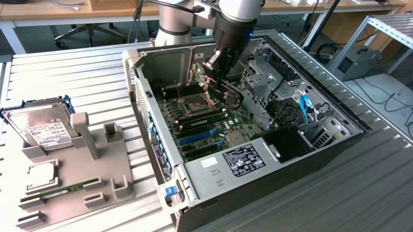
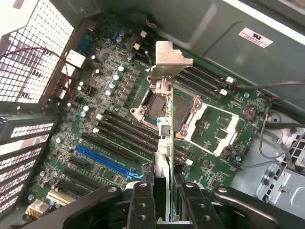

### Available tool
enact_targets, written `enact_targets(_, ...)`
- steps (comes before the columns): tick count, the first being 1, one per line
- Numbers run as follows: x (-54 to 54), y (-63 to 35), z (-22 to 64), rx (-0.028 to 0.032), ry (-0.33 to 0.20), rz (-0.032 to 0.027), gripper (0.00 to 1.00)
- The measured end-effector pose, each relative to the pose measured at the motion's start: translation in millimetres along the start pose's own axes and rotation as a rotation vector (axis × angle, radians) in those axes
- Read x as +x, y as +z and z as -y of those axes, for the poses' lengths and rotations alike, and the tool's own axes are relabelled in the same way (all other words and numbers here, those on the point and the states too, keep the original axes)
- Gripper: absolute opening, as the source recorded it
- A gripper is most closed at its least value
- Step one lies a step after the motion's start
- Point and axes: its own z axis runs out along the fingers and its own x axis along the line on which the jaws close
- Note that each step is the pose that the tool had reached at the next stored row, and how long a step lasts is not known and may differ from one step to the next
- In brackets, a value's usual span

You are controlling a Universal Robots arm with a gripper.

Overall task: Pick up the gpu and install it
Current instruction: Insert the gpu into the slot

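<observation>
Black and thin, the gpu (image 1: 227, 93) hangs inside the open computer case (image 1: 322, 159), pinched between the two fingers of the gripper (image 1: 217, 77) at the end of the arm that reaches down from the far side. In the wrist view the card (image 2: 164, 143) shows edge-on, running away from the gripper (image 2: 164, 193), with its pale metal bracket (image 2: 169, 59) at the far end. The black fingers (image 2: 143, 202) press on its two faces from either side, so the pincer is closed on the card.

The card sits over the green motherboard (image 1: 206, 123), above the area of the CPU socket (image 2: 190, 114) and the rows of black memory slots (image 2: 128, 129). Whether its lower edge touches the board cannot be told. It is not seated in any slot. The long blue expansion slot (image 2: 102, 160) lies well to one side of it; in the exterior view that blue slot (image 1: 197, 138) is nearer the camera than the card.

Further out in the case are the grey power supply (image 1: 242, 162) with its black label, a blue cable (image 1: 303, 104) among the drive bays and the perforated rear panel (image 2: 33, 52).

Outside the case, at the exterior view's left, a grey fixture (image 1: 96, 188) stands on the slatted metal table (image 1: 77, 82). A silver hard drive (image 1: 42, 128) with a white label rests at its far end, a square processor chip (image 1: 40, 175) lies nearer, and a narrow green memory stick (image 1: 61, 189) sits in a groove beside it.
</observation>
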Motion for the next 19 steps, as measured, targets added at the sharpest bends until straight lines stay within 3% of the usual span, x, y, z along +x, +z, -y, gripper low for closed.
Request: enact_targets(19, -0.4, 1.0, 0.3, -0.0018, -0.093, -0.0039, 0.26)
